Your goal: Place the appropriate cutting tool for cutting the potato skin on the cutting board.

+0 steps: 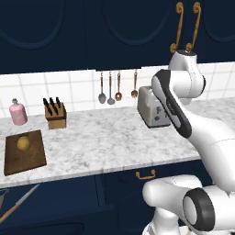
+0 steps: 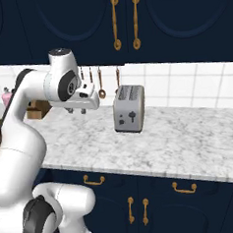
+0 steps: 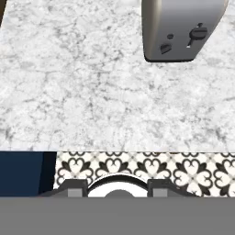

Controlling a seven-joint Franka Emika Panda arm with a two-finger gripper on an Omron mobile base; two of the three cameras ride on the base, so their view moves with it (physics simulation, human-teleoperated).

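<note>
The dark-brown cutting board [image 1: 27, 158] lies on the marble counter at far left, with the round tan potato [image 1: 24, 143] on its far half. Below the counter's front edge at lower left lies a long knife [image 1: 19, 203] with a wooden handle. Beside it a small grey metal piece [image 1: 2, 196] is cut off by the frame edge; it may be the cutting tool, but I cannot tell. My gripper [image 2: 76, 110] hangs over the counter's front part, left of the toaster and well right of the board. Its fingertips [image 3: 75, 188] stand apart with nothing between them.
A silver toaster [image 1: 153, 108] stands at the back of the counter. A light-wood knife block [image 1: 56, 114] and a pink bottle [image 1: 18, 112] stand behind the board. Utensils [image 1: 111, 89] hang on the tiled wall. Patterned floor tiles [image 3: 137, 165] show past the counter edge.
</note>
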